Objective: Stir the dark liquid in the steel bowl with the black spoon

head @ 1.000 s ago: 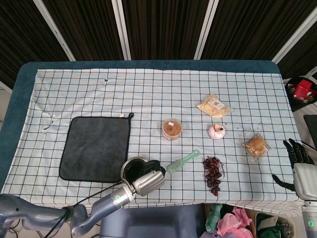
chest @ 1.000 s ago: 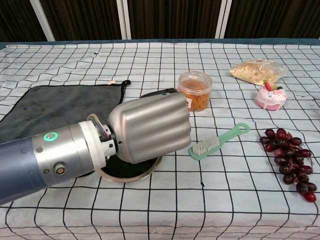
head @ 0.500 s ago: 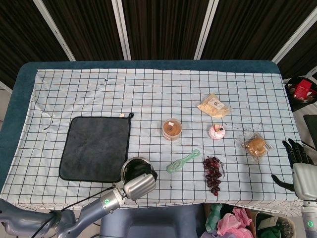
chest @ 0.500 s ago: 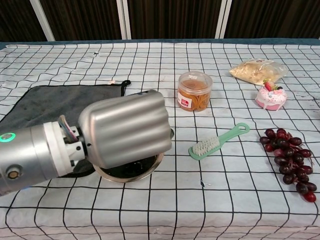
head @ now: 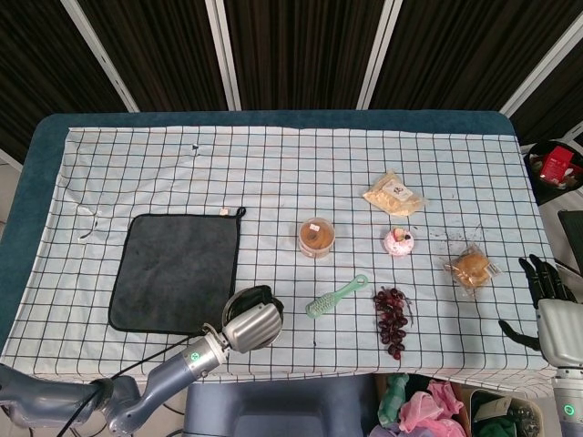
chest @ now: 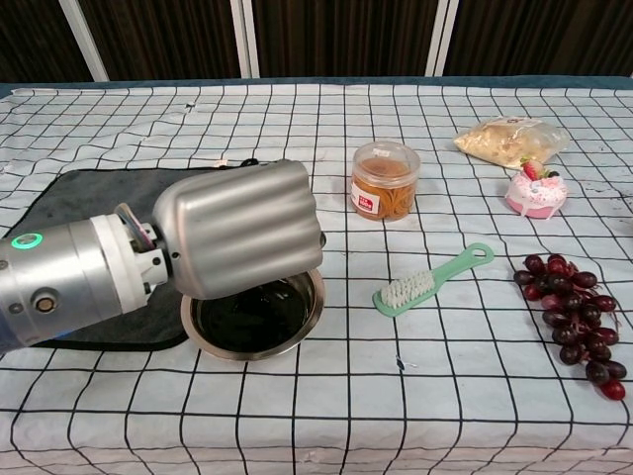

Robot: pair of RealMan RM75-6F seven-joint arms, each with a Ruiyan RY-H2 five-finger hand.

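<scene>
The round steel bowl (chest: 255,319) holding dark liquid (chest: 247,322) sits near the front edge of the checked tablecloth (chest: 326,139), just right of the dark grey square cloth (head: 175,269), touching or overlapping its near right corner. Over the last second the silver left hand (chest: 240,240) has swung from the bowl's right side across to its left and far rim, so more of the liquid now shows in the chest view; that sideways sweep fits a stirring stroke under way, so I judge the task mid-stir. The hand's fingers are curled into a fist, but the black spoon cannot be seen in either view, so whether it is gripped cannot be told. The right hand (head: 547,296) hangs off the table's right edge with black fingers spread and nothing in them, as before. Further back and right of the bowl stands a clear lidded tub (chest: 385,179) of orange-brown food. Between them and to the right lies a mint-green brush (chest: 432,279), with dark red grapes (chest: 576,321) beyond.
</scene>
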